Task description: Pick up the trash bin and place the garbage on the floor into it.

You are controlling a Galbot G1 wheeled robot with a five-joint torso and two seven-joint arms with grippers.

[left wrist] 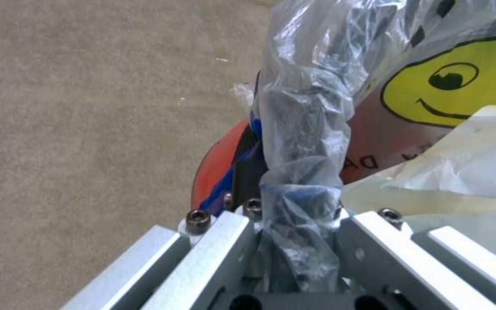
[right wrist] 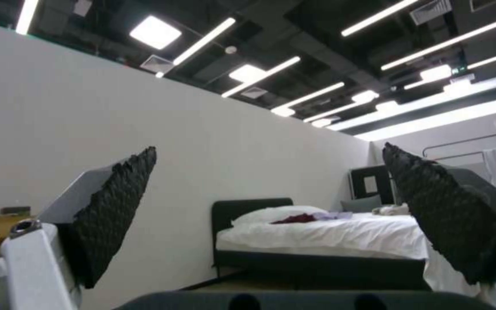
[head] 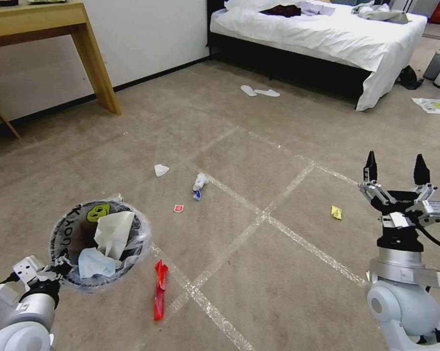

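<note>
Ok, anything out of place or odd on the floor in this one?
Yes: litter is strewn over the carpet: a red wrapper, white tissue, crumpled white-and-blue wrapper and yellow scrap. White slippers lie askew by the bed. The trash bin hangs from the left gripper.

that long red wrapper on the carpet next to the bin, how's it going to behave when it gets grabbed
The red wrapper looks thin and creased, so it will probably flop and dangle from the right claw. It seems very light. Its glossy film may slip, and lying flat on the floor makes pinching harder.
</note>
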